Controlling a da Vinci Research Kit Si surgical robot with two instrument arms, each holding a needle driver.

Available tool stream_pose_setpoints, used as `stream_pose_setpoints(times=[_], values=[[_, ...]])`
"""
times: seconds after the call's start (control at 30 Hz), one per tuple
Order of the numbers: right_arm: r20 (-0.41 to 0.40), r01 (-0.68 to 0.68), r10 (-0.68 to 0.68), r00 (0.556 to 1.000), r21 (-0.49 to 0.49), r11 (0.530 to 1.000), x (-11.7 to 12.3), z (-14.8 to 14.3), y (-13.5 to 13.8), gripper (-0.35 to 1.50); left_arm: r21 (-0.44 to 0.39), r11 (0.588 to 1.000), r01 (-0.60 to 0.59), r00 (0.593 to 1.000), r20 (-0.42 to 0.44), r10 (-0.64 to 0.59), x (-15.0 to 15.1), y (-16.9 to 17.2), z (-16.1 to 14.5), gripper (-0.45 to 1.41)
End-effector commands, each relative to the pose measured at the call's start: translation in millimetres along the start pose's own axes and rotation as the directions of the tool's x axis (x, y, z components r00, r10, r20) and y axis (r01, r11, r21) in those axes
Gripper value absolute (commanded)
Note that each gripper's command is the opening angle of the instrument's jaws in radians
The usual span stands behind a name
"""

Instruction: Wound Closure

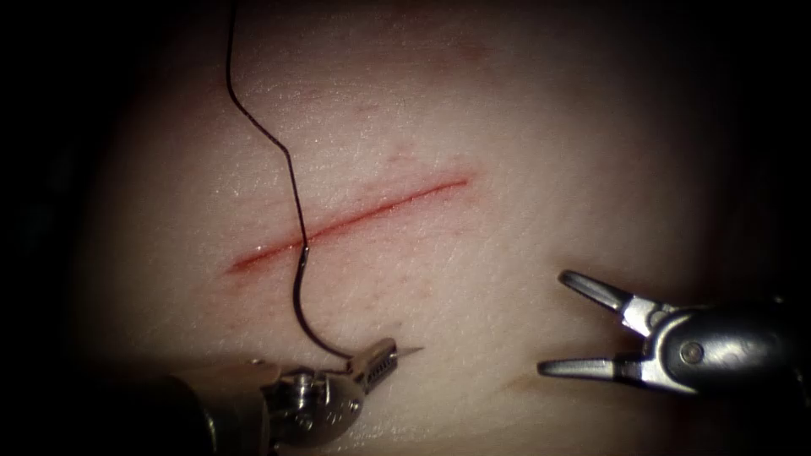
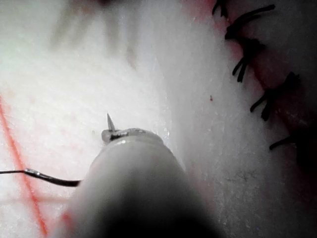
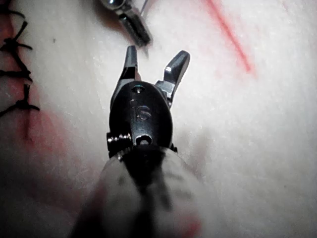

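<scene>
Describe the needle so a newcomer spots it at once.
Start at the red cut across the tissue, then follow the dark thread down to the left tool. The needle is the pale point jutting from its shut fingers, off the tissue.

- Row of dark knotted stitches (image 2: pixel 246 47): you'll find it in your left wrist view, tufted ends standing up.
- Same row (image 3: pixel 18 75): in your right wrist view.
- Small red speck (image 2: pixel 211 98): near the stitches, apart from them.

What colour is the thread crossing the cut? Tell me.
Black: the thin black thread shows best in the endoscope view, running across the red cut.
</scene>
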Motion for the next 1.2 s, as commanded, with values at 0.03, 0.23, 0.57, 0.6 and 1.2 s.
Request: stream_pose_setpoints(times=[0.03,0.23,0.57,0.6,1.2], values=[[0.0,-0.004,0.004,1.0,0.003,1.0,-0.5,0.5,-0.9,0.91,-0.009,1.0,-0.008,1.0,-0.008,0.008,0.3,0.9,0.3,-0.45],[0.002,-0.035,0.035,0.999,0.004,0.999,-0.5,0.5,-0.7,0.74,-0.066,0.997,-0.031,0.993,-0.117,0.023,0.4,0.5,-1.0,-0.45],[0.008,-0.12,0.12,0.993,-0.007,0.993,-0.4,1.1,0.7,0.69,-0.211,0.969,-0.126,0.899,-0.438,0.022,0.2,-1.9,-4.5,-0.45],[0.005,-0.134,0.134,0.991,-0.013,0.991,-0.5,1.2,0.8,0.74,-0.231,0.965,-0.12,0.889,-0.458,0.001,0.1,-2.2,-4.9,-0.45],[-0.115,-0.473,0.476,0.872,0.05,0.88,1.0,6.8,3.8,0.93,-0.354,0.91,-0.219,0.618,-0.772,-0.151,1.1,-5.9,-9.0,-0.45]])
